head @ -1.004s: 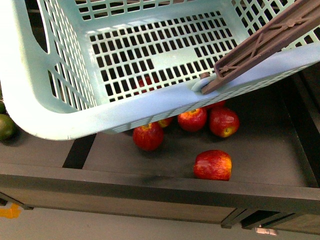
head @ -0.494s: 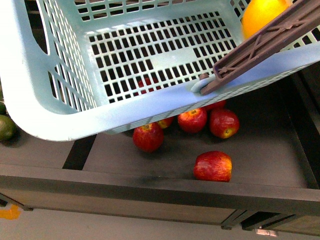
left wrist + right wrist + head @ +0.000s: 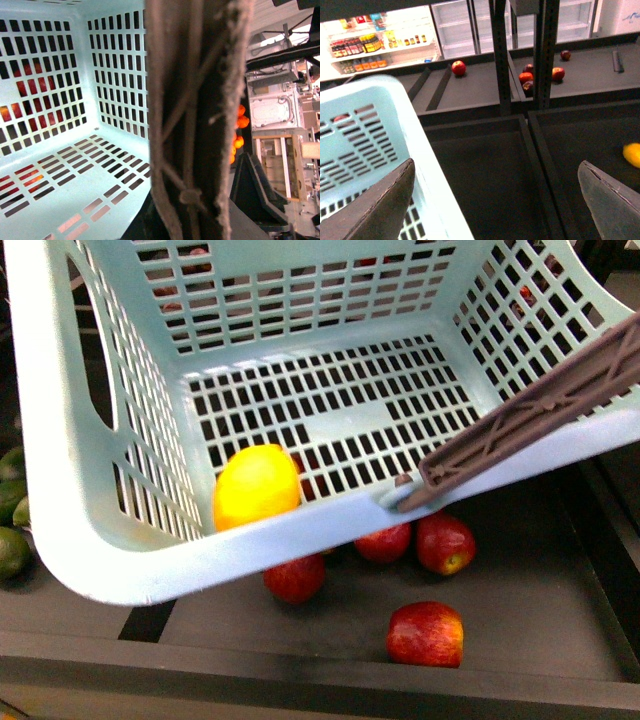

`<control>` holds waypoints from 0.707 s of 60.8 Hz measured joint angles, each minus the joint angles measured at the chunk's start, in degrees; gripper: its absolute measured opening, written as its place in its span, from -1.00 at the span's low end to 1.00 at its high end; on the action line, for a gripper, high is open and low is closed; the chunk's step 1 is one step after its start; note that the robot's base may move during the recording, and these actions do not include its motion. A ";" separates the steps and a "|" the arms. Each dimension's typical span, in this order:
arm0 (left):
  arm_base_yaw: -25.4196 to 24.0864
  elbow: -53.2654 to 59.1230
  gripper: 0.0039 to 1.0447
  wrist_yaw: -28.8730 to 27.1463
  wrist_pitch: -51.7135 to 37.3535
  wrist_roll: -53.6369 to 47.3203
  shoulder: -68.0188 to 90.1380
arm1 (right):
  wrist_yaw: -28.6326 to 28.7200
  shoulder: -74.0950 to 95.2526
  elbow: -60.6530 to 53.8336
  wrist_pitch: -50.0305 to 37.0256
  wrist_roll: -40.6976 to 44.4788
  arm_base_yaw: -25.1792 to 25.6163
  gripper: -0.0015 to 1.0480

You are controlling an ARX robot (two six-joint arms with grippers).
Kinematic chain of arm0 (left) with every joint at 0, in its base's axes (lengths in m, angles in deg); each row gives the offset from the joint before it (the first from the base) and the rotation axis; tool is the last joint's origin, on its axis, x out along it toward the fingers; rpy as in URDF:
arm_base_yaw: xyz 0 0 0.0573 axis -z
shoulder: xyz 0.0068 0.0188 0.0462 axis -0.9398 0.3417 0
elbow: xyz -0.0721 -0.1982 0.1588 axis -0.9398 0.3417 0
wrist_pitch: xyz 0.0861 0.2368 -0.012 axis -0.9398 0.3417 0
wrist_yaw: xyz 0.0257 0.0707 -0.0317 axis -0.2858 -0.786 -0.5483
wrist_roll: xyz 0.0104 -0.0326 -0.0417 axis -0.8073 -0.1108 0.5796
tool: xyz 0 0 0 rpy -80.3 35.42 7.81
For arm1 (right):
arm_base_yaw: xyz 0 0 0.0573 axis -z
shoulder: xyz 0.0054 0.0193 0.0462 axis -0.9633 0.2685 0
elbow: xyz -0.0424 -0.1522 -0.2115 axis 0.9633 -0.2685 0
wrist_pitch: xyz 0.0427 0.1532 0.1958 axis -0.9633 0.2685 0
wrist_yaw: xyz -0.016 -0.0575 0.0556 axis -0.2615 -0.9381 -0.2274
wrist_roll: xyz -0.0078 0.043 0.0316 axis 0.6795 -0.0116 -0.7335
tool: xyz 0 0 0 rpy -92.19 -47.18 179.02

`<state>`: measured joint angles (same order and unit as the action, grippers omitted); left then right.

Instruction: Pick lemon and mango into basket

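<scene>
The light aqua basket fills the upper front view, hanging tilted over a dark shelf. The bright yellow lemon lies inside it on the slotted floor, against the near wall at the left corner. The brown handle runs up to the right. In the left wrist view my left gripper is shut on that handle, which hides its fingertips. My right gripper is open and empty over a dark shelf tray, one finger above the basket's rim. No mango is recognisable.
Several red apples lie on the dark shelf under the basket. Green fruits sit at the left edge. A yellow fruit lies in the neighbouring tray, and more red fruits on a farther shelf behind upright posts.
The lemon appeared at the basket's upper right half a second ago and has since come to rest in its near-left corner. The basket has shifted lower in the view.
</scene>
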<state>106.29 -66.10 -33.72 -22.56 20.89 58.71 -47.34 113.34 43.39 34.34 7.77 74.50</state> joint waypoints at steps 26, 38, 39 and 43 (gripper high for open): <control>0.00 0.00 -0.90 0.00 0.00 0.17 -0.02 | 6.29 -10.80 -14.51 -4.26 8.48 -0.04 -0.32; 0.02 -0.02 -0.90 0.02 0.00 0.20 -0.02 | 6.21 -16.55 -18.95 -3.08 9.11 -0.02 -0.97; 0.00 -0.02 -0.90 0.04 0.00 0.22 -0.02 | 6.21 -17.09 -19.30 -2.89 9.18 -0.02 -0.96; 0.00 -0.02 -0.90 0.04 0.00 0.26 -0.02 | 6.23 -18.36 -20.09 -2.45 9.35 -0.02 -0.86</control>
<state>106.29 -66.12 -33.68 -22.56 21.15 58.69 -41.11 94.98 23.31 31.89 17.12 74.48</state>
